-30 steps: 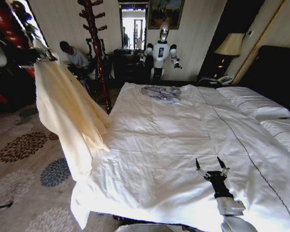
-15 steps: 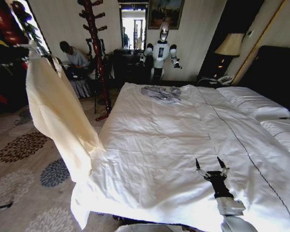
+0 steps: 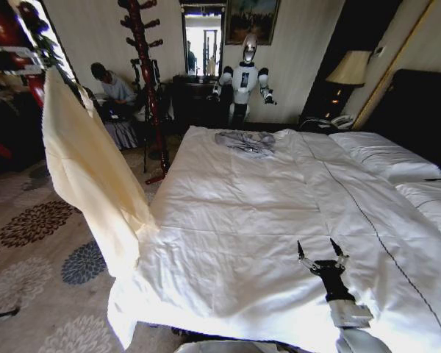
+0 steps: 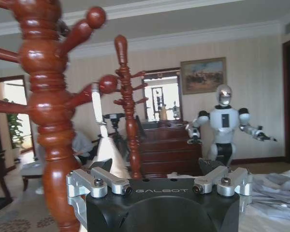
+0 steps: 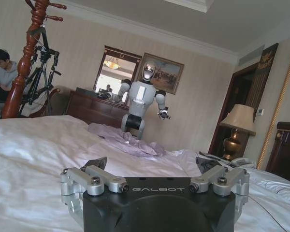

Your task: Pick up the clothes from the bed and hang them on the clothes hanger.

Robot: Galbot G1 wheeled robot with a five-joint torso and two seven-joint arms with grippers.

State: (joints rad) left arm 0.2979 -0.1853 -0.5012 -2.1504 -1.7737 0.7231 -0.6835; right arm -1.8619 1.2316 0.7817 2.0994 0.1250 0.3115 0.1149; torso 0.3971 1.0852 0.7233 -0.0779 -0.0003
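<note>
The cream-yellow garment point(image 3: 92, 169) hangs in the air off the bed point(image 3: 279, 220), at about 9 o'clock in the head view, with its top corner high near the left edge and its lower folds touching the corner of the white duvet. In the left wrist view the left tool point(image 4: 159, 181) is raised just beside a reddish-brown wooden coat stand point(image 4: 50, 106), and a pale strip of the garment point(image 4: 106, 145) shows behind one finger; this tool is wide open and holding nothing. The right tool point(image 3: 321, 254) rests low over the duvet at about 5 o'clock, well apart from the garment, its two fingers spread wide with nothing between them. A smaller grey-blue garment point(image 3: 245, 141) lies crumpled on the far part of the bed at about 12 o'clock. A second coat stand point(image 3: 148, 81) is upright on the floor beyond the bed's far left corner.
</note>
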